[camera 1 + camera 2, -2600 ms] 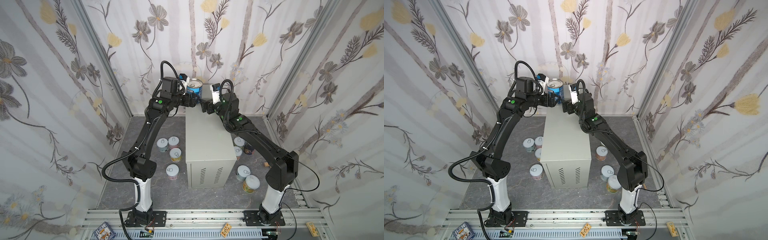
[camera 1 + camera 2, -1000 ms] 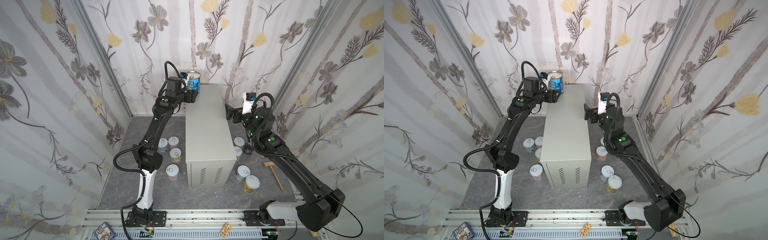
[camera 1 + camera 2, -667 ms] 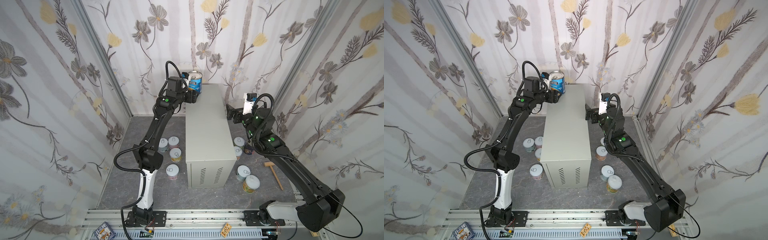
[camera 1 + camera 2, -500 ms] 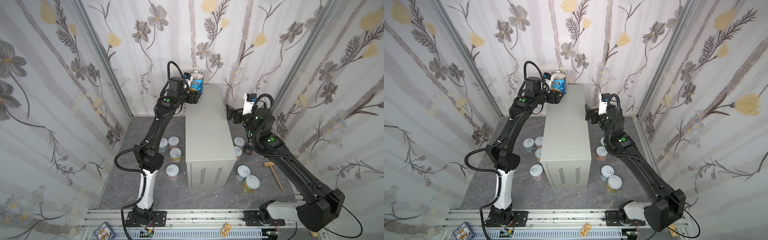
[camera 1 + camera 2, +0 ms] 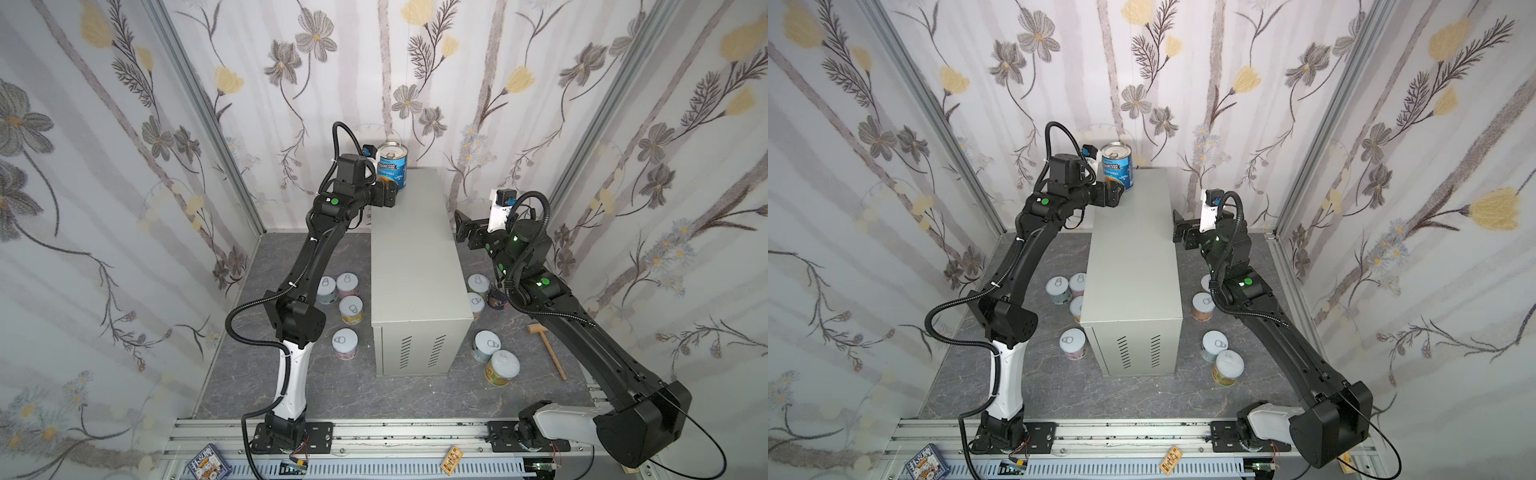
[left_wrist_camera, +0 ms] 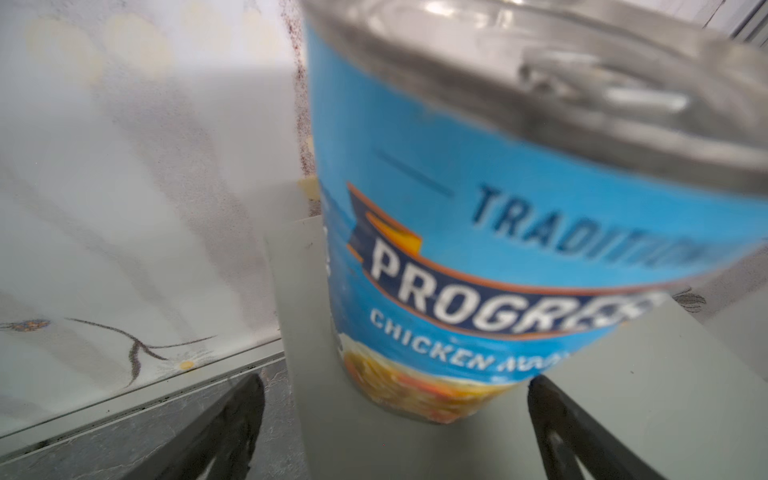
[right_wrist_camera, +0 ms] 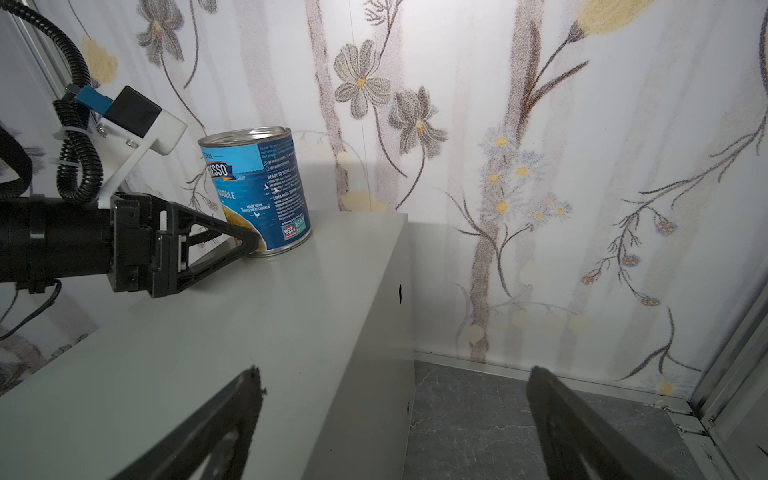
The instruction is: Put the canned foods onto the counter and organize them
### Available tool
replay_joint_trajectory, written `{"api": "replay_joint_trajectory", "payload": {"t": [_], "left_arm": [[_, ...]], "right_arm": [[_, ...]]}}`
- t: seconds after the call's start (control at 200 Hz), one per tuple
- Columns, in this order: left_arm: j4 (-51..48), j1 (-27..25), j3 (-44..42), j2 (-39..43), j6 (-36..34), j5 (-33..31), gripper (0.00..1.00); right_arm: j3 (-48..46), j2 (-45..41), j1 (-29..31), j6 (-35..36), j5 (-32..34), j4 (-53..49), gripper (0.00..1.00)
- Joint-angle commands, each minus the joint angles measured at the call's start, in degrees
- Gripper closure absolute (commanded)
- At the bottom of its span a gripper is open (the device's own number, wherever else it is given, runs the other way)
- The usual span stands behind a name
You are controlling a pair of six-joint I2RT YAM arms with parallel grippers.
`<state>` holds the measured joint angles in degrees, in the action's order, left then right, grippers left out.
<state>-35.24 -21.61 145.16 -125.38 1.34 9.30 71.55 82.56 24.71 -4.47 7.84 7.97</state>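
The left end effector stood released, jaws spread either side of the Progresso can, which stood upright at the table's far left corner. Correct practice was a straight, level withdrawal, with neither finger brushing the can so near the edge. The right end effector hung released and empty.

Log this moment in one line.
left gripper: open, around Progresso can | Progresso can: upright on counter, far left corner | right gripper: open, empty | other cans: on floor

There are one tall blue Progresso can, one dark can partly hidden, eight short white-lidded cans, one wooden mallet, one bench and two robot arms.
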Motion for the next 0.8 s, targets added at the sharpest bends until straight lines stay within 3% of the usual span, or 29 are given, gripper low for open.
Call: {"api": "replay_joint_trajectory", "payload": {"t": [0.0, 0.26, 0.445, 0.56, 0.794], "left_arm": [[2.83, -0.02, 0.9, -0.99, 0.53, 2.8, 0.0], [2.49, 0.24, -2.02, 3.82, 4.01, -6.53, 0.0], [9.42, 0.67, -17.72, 15.58, 4.54, -5.87, 0.0], [9.77, 0.86, -24.21, 21.34, 6.14, -9.34, 0.0], [22.28, 1.04, -50.15, 38.31, 11.11, -12.53, 0.0]], "right_arm": [[-0.35, -0.39, -0.16, -0.36, -0.54, 1.45, 0.0], [-3.73, -2.12, -2.14, -4.54, -0.55, 2.08, 0.0], [-9.32, -6.04, -5.24, -8.19, -3.1, 2.83, 0.0], [-13.18, -8.75, -7.01, -10.11, -3.88, 2.55, 0.0], [-22.03, -12.66, -12.55, -15.56, -4.39, 1.79, 0.0]]}}
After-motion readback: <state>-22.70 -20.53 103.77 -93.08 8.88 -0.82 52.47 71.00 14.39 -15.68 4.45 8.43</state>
